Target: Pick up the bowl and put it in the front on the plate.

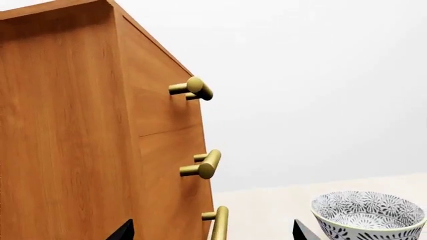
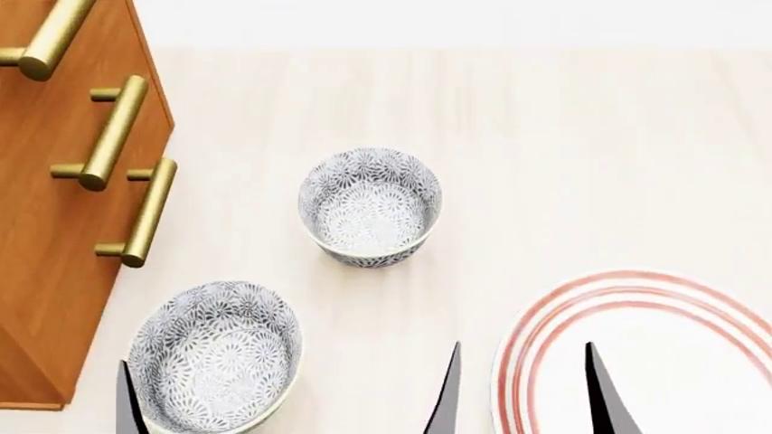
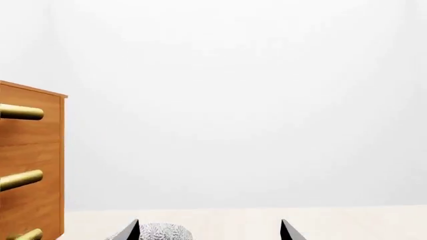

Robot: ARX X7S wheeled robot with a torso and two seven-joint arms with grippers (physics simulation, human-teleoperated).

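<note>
Two look-alike bowls, white with a grey-blue floral pattern, stand on the pale table. One bowl (image 2: 369, 206) is in the middle and the other bowl (image 2: 215, 354) is at the front left, beside the cabinet. The white plate (image 2: 724, 380) with red rings lies at the front right, cut off by the frame. My right gripper (image 2: 523, 393) hovers open over the plate's left rim, holding nothing. A bowl (image 3: 159, 232) shows just inside one jaw of the right gripper (image 3: 210, 231). My left gripper (image 1: 213, 232) is open and faces the cabinet corner, with a bowl (image 1: 368, 216) off to one side. Only one left fingertip (image 2: 127, 402) shows in the head view.
A wooden cabinet (image 2: 49, 226) with brass bar handles (image 2: 115, 131) stands along the left side, close to the front-left bowl. Its handles (image 1: 208, 164) are right ahead of the left gripper. Bare tabletop (image 2: 579, 145) stretches behind the plate.
</note>
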